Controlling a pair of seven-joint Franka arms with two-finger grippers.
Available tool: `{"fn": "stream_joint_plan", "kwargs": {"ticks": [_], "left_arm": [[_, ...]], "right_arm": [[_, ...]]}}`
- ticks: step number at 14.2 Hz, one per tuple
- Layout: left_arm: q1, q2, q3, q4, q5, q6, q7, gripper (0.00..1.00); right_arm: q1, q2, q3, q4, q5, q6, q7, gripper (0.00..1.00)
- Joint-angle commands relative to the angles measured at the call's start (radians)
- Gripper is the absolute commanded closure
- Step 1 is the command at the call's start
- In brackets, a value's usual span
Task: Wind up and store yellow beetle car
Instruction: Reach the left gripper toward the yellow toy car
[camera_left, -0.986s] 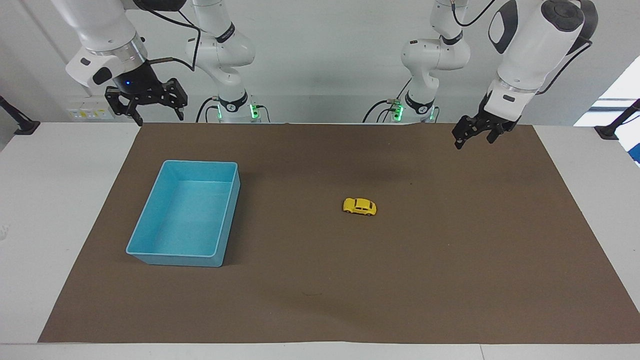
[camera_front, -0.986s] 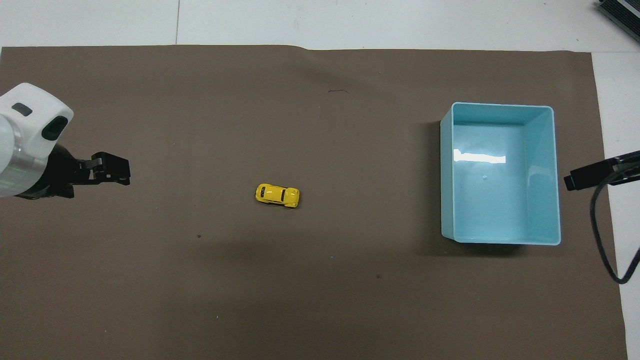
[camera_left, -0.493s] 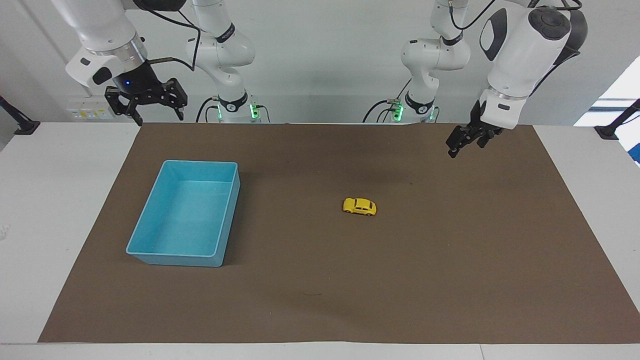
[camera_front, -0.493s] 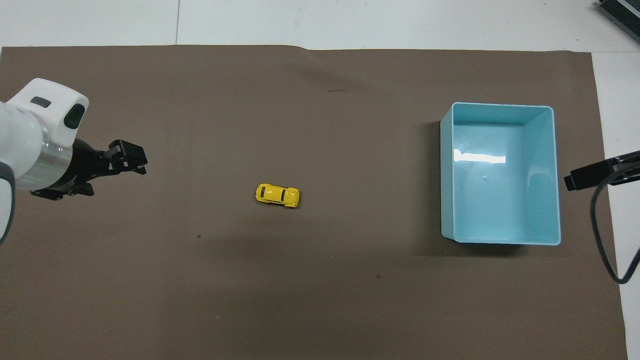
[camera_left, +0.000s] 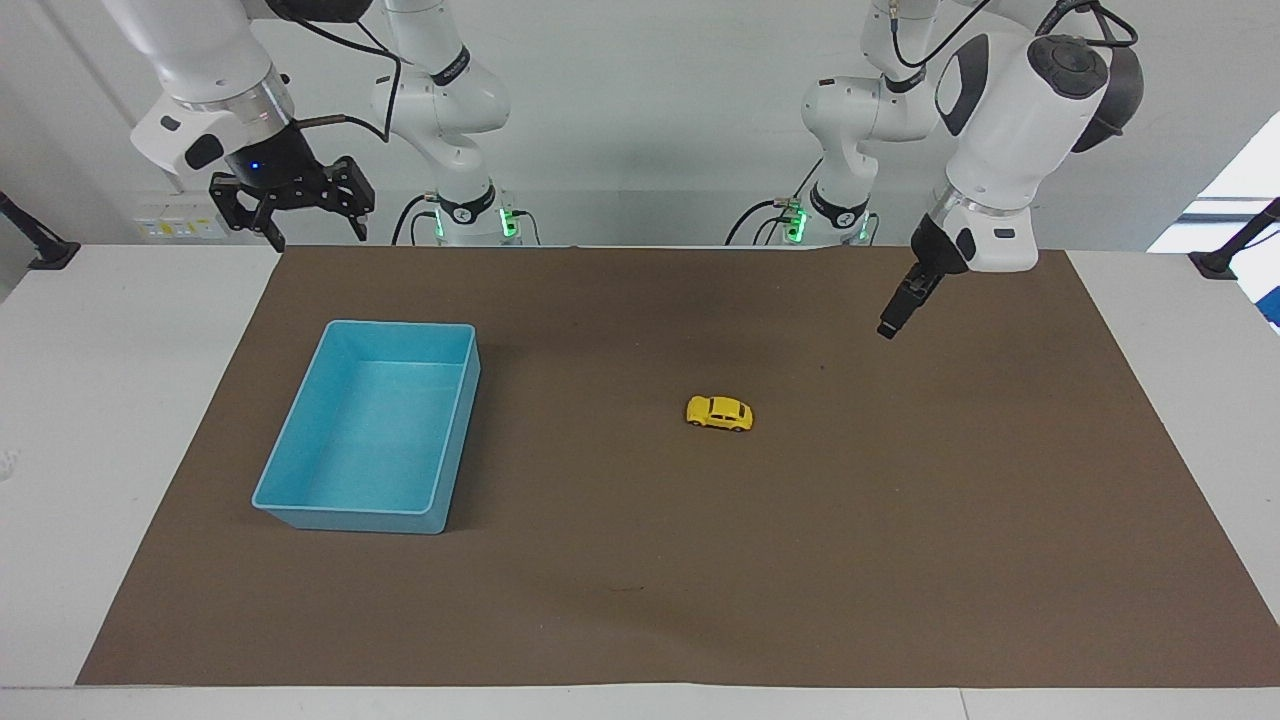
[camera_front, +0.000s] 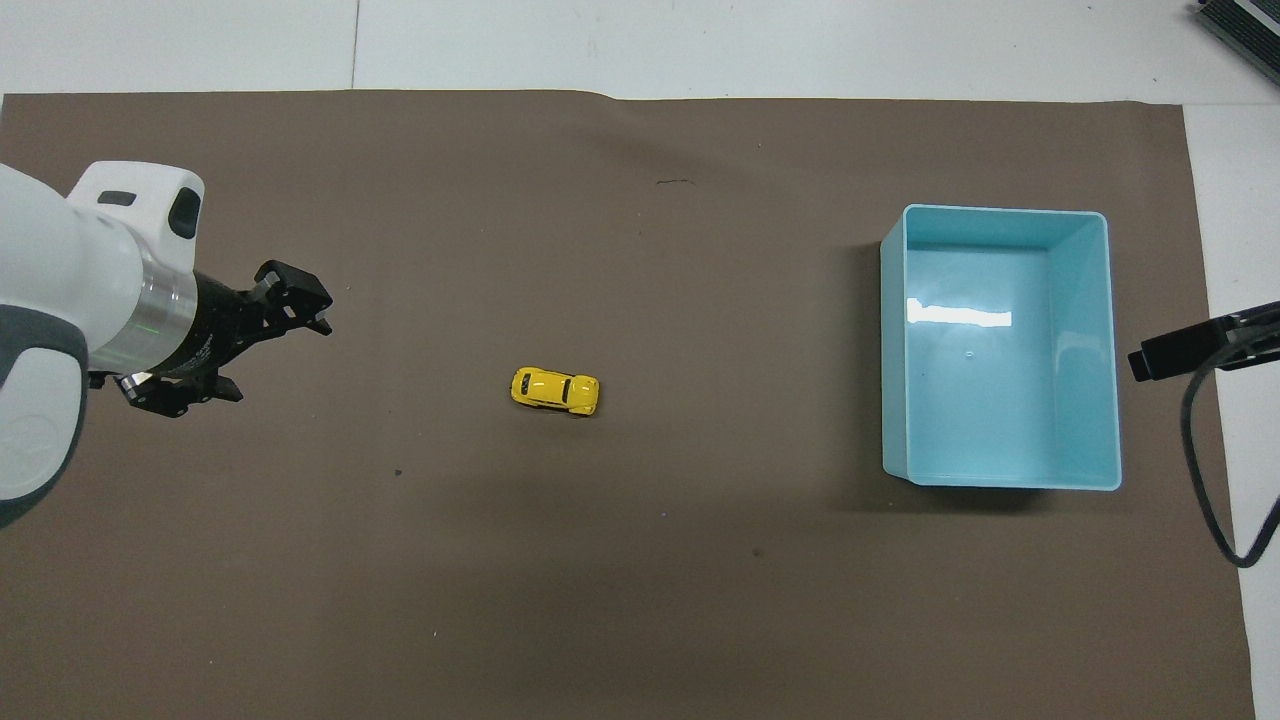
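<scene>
While the yellow beetle car (camera_left: 719, 413) sits on its wheels on the brown mat (camera_left: 900, 560) near the frame's centre, the left gripper (camera_left: 889, 325) hangs at upper right, well apart from it, fingers spread and empty; the right gripper (camera_left: 292, 205) waits released at upper left, above the blue bin (camera_left: 300, 500)

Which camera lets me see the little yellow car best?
The overhead view shows the yellow beetle car best: you look down on its roof, dark windows and whole rounded shape, with nothing covering it. The facing view shows the car from the side, with its black wheels on the brown mat, but looking a little smaller.
</scene>
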Motion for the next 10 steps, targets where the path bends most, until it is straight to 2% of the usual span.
{"fn": "stream_joint_plan", "kwargs": {"ticks": [1,4,7,10], "left_arm": [[-0.027,0.006,0.013,-0.019,-0.013,0.034,-0.159,0.0],[-0.099,0.047,0.015,-0.042,-0.013,0.108,-0.408,0.0],[-0.114,0.064,0.015,-0.06,-0.011,0.142,-0.542,0.0],[-0.177,0.153,0.018,-0.085,-0.007,0.243,-0.717,0.0]], "right_arm": [[-0.007,-0.022,0.004,-0.027,-0.001,0.014,0.011,0.0],[-0.007,-0.022,0.004,-0.027,-0.001,0.014,0.011,0.0],[-0.007,-0.022,0.004,-0.027,-0.001,0.014,0.011,0.0],[-0.007,-0.022,0.002,-0.027,-0.001,0.014,0.011,0.0]]}}
